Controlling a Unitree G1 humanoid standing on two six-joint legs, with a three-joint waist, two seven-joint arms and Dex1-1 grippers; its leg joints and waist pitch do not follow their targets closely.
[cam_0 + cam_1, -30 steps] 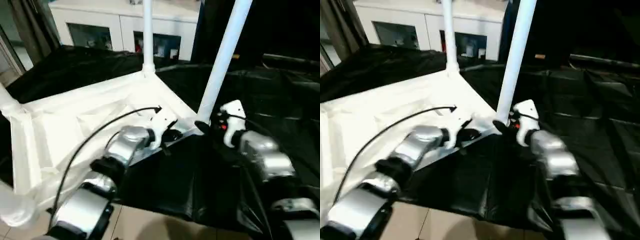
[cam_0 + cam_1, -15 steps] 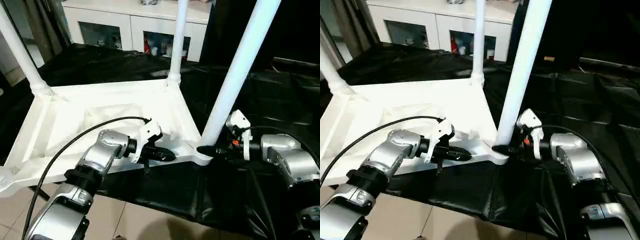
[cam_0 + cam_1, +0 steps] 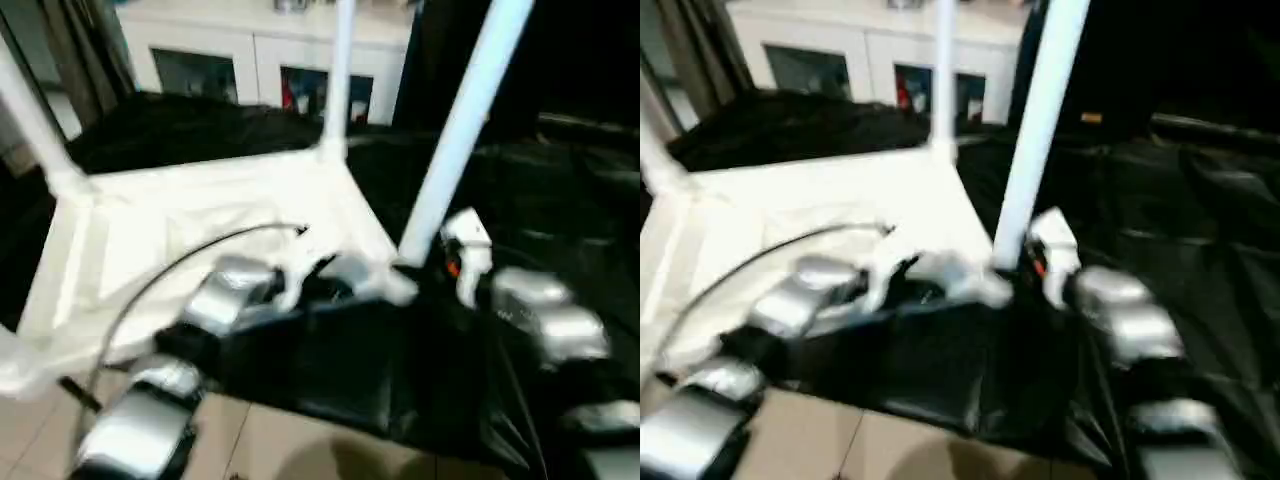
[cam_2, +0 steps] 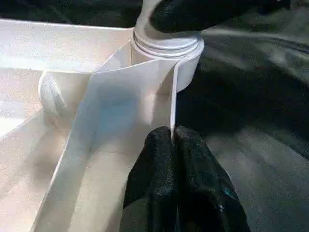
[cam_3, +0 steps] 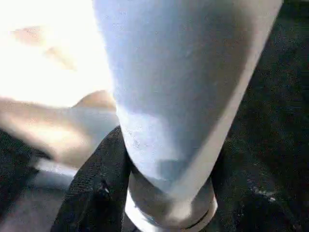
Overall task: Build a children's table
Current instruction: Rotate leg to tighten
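**Fingers clamping rim and leg at the near corner**

Fingers (image 4: pixel 164 159) of my left gripper (image 4: pixel 173 140) are pinching together on the thin rim of the upturned tabletop (image 3: pixel 200 215), steadying it, I reckon, so the corner socket (image 4: pixel 169 48) isn't shifting. My right gripper (image 5: pixel 164 193) is wrapping its fingers (image 5: pixel 91 193) around the base of the near leg (image 3: pixel 455 130), right where it's entering that socket, seemingly seating it. I'm seeing the tabletop lying underside-up on black sheeting (image 3: pixel 330 370), other legs already standing.

The tabletop (image 4: pixel 120 121) and leg (image 5: pixel 183 87) look smooth white plastic, the cloth (image 3: pixel 330 380) glossy black, the forearms (image 3: pixel 545 320) brushed silver metal.
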